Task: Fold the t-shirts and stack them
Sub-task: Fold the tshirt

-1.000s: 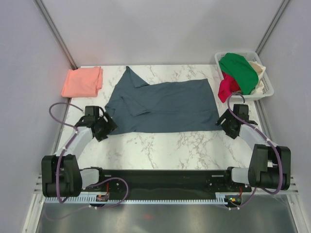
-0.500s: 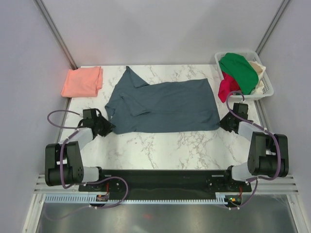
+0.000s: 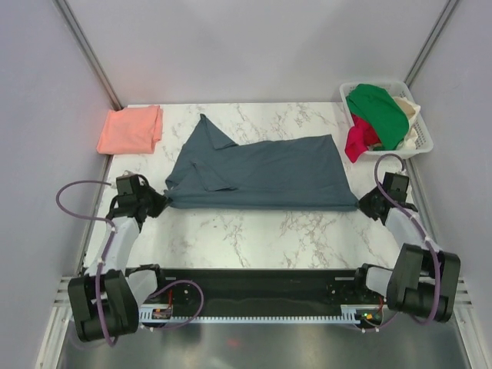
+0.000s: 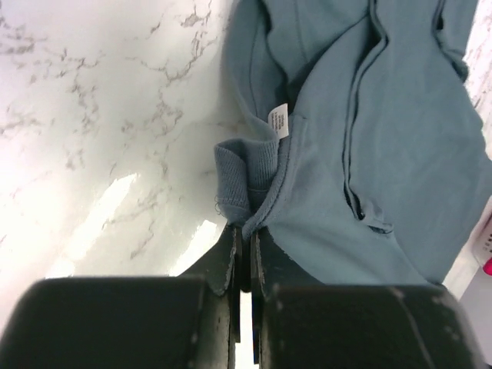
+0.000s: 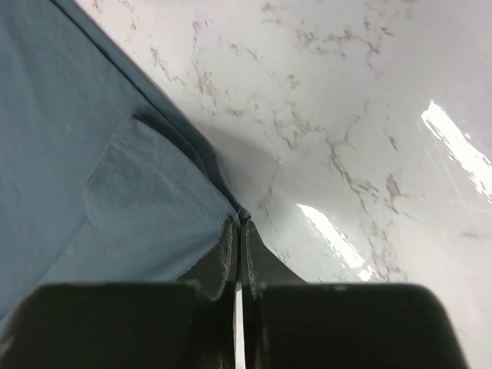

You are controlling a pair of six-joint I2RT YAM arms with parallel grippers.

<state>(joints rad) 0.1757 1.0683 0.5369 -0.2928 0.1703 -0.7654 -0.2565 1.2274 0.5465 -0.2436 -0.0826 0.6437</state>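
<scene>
The slate-blue t-shirt (image 3: 257,173) lies spread across the middle of the marble table, one sleeve pointing to the back. My left gripper (image 3: 160,201) is shut on its near left corner, by the collar and white label (image 4: 278,123). The jaws pinch the bunched collar (image 4: 246,219). My right gripper (image 3: 364,202) is shut on the shirt's near right corner (image 5: 238,215). The salmon-pink t-shirt (image 3: 131,129) lies folded at the back left, away from both grippers.
A white basket (image 3: 423,143) at the back right holds green (image 3: 377,111), red and cream garments. Grey walls close in the table on three sides. The black rail with the arm bases runs along the near edge.
Both grippers closed from open onto the blue shirt's near corners. They moved outward, and the near edge now lies pulled into a straighter line.
</scene>
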